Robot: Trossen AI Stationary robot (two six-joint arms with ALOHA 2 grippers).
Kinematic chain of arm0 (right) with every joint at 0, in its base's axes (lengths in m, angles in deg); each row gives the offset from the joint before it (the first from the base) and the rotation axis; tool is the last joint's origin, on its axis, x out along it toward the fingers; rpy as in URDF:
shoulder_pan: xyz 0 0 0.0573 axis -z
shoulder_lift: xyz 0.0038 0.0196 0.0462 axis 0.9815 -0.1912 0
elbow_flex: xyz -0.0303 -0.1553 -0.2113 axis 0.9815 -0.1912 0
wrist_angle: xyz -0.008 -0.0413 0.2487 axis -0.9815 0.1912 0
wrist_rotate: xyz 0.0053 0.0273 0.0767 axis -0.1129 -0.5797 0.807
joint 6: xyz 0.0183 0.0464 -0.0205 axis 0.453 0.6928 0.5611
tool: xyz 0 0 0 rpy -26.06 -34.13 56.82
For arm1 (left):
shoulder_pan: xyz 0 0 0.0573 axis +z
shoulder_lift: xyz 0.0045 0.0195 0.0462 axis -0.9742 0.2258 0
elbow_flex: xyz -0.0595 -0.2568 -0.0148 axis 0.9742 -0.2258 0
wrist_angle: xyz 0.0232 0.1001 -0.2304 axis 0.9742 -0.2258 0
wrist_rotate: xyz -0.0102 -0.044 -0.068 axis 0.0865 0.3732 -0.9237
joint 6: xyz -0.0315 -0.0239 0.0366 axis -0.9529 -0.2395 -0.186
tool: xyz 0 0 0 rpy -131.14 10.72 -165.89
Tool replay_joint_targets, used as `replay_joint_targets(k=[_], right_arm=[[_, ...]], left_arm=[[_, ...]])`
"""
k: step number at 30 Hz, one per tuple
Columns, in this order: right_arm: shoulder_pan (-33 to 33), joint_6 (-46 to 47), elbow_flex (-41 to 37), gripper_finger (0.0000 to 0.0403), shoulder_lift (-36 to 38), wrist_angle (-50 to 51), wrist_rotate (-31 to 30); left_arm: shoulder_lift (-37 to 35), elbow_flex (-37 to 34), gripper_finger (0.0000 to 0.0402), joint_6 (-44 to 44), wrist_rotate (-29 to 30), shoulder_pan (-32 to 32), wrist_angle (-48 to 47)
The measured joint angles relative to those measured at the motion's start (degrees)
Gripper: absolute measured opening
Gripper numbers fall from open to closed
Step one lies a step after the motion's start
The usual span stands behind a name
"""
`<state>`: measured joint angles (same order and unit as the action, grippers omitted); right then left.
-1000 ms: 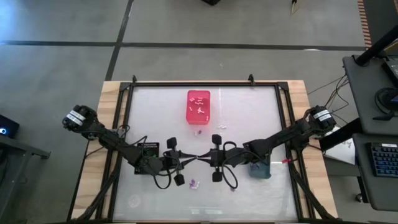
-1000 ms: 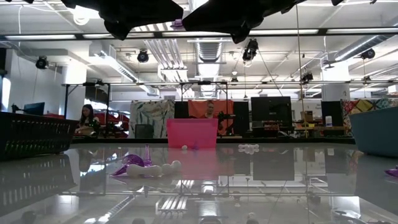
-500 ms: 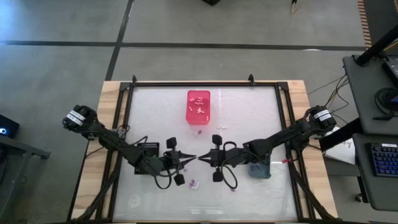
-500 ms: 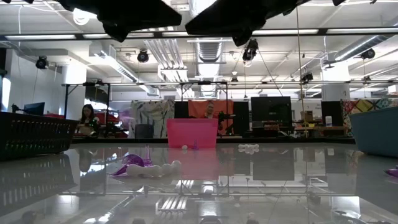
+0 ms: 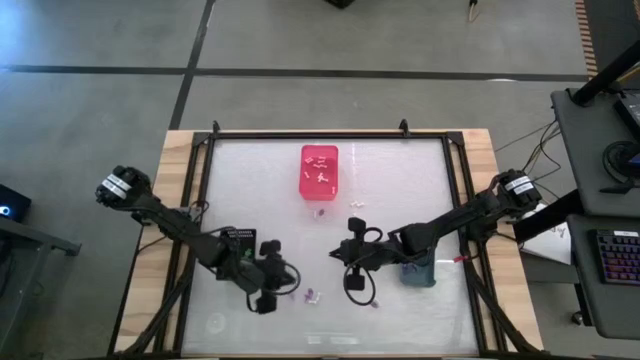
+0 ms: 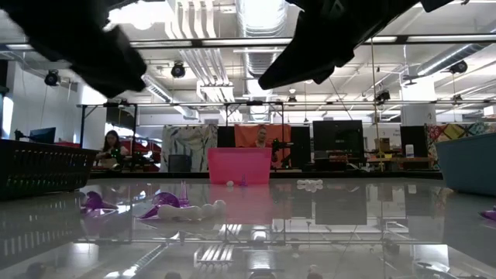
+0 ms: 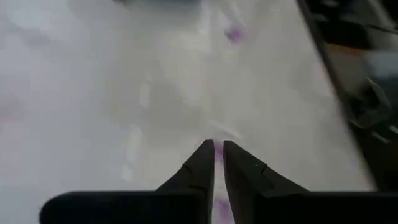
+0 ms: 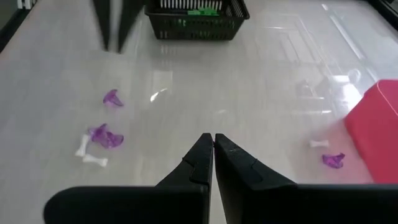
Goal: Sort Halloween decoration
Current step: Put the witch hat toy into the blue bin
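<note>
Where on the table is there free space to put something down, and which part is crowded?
Free: the far left corner, bordered by the table frame and the pink bin; also the far right corner beyond the right arm. Crowded: the near middle, where the left gripper, the right gripper and purple and white pieces gather.

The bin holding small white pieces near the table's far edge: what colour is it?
Pink. The bin shows best in the high view.
</note>
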<state>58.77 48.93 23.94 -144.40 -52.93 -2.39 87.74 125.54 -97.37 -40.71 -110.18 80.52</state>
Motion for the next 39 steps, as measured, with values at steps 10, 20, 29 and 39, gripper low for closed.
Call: replay_joint_targets(k=[10, 20, 29, 39], right_arm=[[0.00, -0.93, 0.00, 0.0009, 0.00, -0.02, 0.01], [0.00, -1.36, 0.00, 0.0009, 0.00, 0.03, 0.35], [0.00, -2.10, 0.00, 0.0009, 0.00, 0.00, 1.61], [0.00, -2.52, 0.00, 0.0009, 0.00, -0.17, 1.59]], left_arm=[[6.32, 1.09, 0.0079, -5.47, -4.82, -6.37, -1.20], [12.65, 4.47, 0.0153, -3.51, 1.33, -6.48, -1.44], [12.92, 2.54, 0.0141, -3.67, 1.88, -6.32, -2.10], [12.92, 1.54, 0.0117, -3.49, 4.77, -6.26, -1.38]])
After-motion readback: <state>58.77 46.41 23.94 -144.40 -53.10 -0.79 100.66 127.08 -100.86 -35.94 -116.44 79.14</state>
